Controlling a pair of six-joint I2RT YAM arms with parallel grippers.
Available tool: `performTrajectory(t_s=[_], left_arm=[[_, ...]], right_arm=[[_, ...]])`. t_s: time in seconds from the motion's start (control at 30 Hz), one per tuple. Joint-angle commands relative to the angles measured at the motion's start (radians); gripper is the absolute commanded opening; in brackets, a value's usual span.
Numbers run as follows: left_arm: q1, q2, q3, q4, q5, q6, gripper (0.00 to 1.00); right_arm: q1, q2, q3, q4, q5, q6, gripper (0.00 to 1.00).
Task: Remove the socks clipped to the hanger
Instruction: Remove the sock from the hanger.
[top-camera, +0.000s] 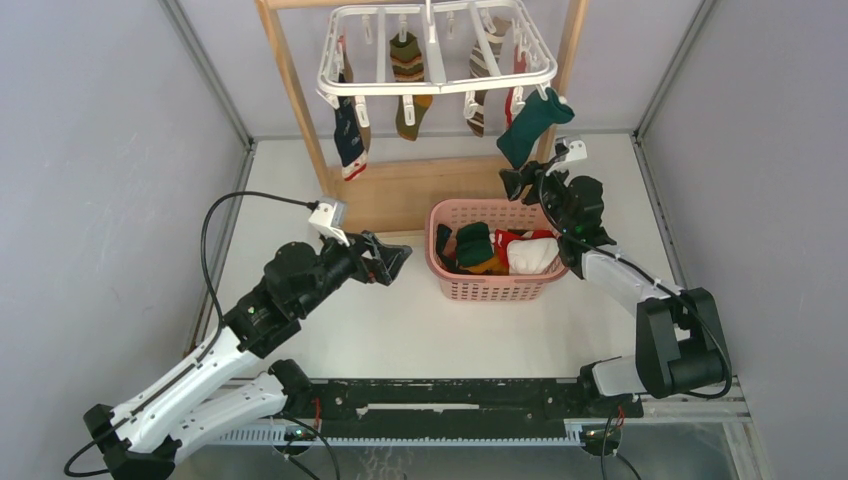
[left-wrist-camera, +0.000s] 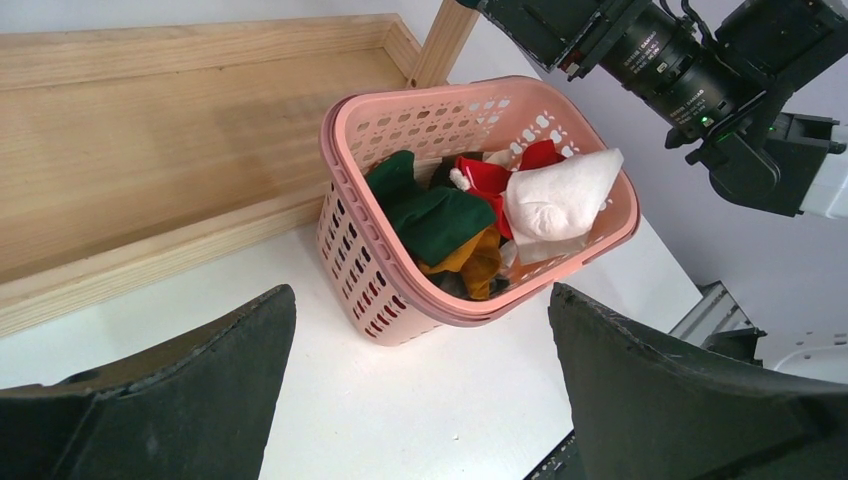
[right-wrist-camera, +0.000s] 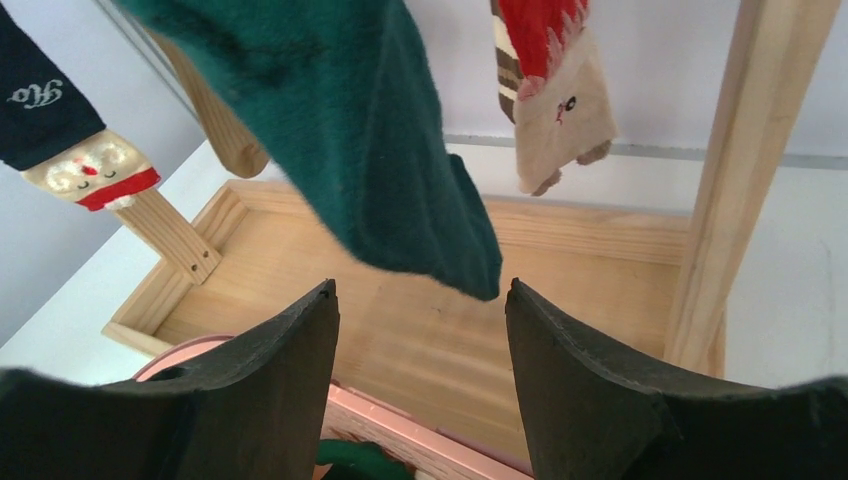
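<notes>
Behind the pink basket (top-camera: 490, 290), the right gripper (right-wrist-camera: 420, 300) is held open — the green sock (right-wrist-camera: 370, 120) is not pinched. The left gripper (left-wrist-camera: 420, 305) is opened wide.

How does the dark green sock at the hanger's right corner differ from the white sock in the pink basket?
Colour: the dark green sock is teal-green, the white sock is white. Place: the green one hangs from the hanger; the white one lies inside the pink basket. Pose: the green one dangles at full length; the white one is bunched up. Both are soft fabric socks.
</notes>
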Motion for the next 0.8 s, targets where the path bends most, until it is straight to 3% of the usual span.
performTrajectory(t_s=[0.0,0.17,0.37,0.57,0.77], left_arm=[[0.001,0.004,0.001,0.024,0.01,0.023,1.0],[0.001,0.01,0.004,0.024,0.011,0.024,1.0],[0.001,0.011,0.006,0.025,0.013,0.024,1.0],[0.002,0.013,0.006,0.023,0.014,0.026,1.0],[0.001,0.011,0.004,0.023,0.018,0.023,1.0]], right_arm=[[-0.006,-0.013,0.037,0.025,0.051,-0.03,0.7],[-0.006,-0.015,0.037,0.047,0.054,-0.037,0.71],[-0.003,-0.021,0.024,0.102,0.031,-0.025,0.61],[-0.004,-0.026,0.016,0.134,0.013,-0.012,0.49],[-0.004,-0.032,0.017,0.145,-0.016,-0.002,0.26]])
